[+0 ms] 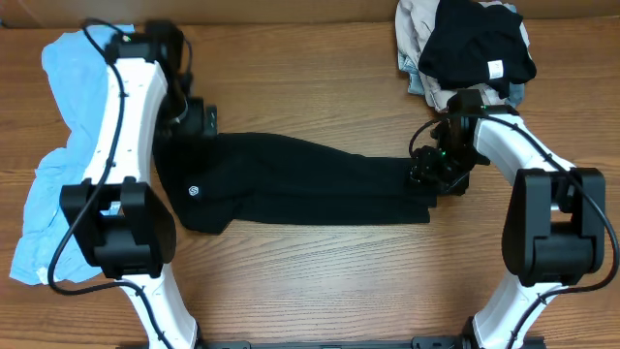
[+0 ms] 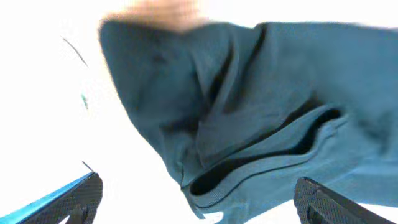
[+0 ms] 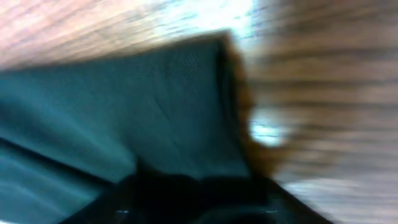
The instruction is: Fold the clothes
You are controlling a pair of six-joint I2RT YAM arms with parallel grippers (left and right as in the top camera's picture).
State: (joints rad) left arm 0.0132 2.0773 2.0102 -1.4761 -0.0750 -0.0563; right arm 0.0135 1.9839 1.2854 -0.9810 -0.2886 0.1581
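The large black shirt (image 1: pixel 291 184) lies as a long strip across the middle of the table. My left gripper (image 1: pixel 199 121) hangs over its left end. In the left wrist view my left gripper (image 2: pixel 199 202) is open, with the shirt's collar (image 2: pixel 249 168) between the two fingers. My right gripper (image 1: pixel 436 173) is at the shirt's right end. The right wrist view is blurred; the jaws (image 3: pixel 199 199) are closing on the shirt's edge (image 3: pixel 155 106). A light blue tee (image 1: pixel 53 155) lies at the far left. A black piece (image 1: pixel 475 44) sits on beige ones at the back right.
The wooden table (image 1: pixel 320 281) shows bare wood in front of the shirt and behind it. The beige pile (image 1: pixel 415 29) reaches the table's back edge at the right. The left arm's cable (image 1: pixel 116 87) runs over the blue tee.
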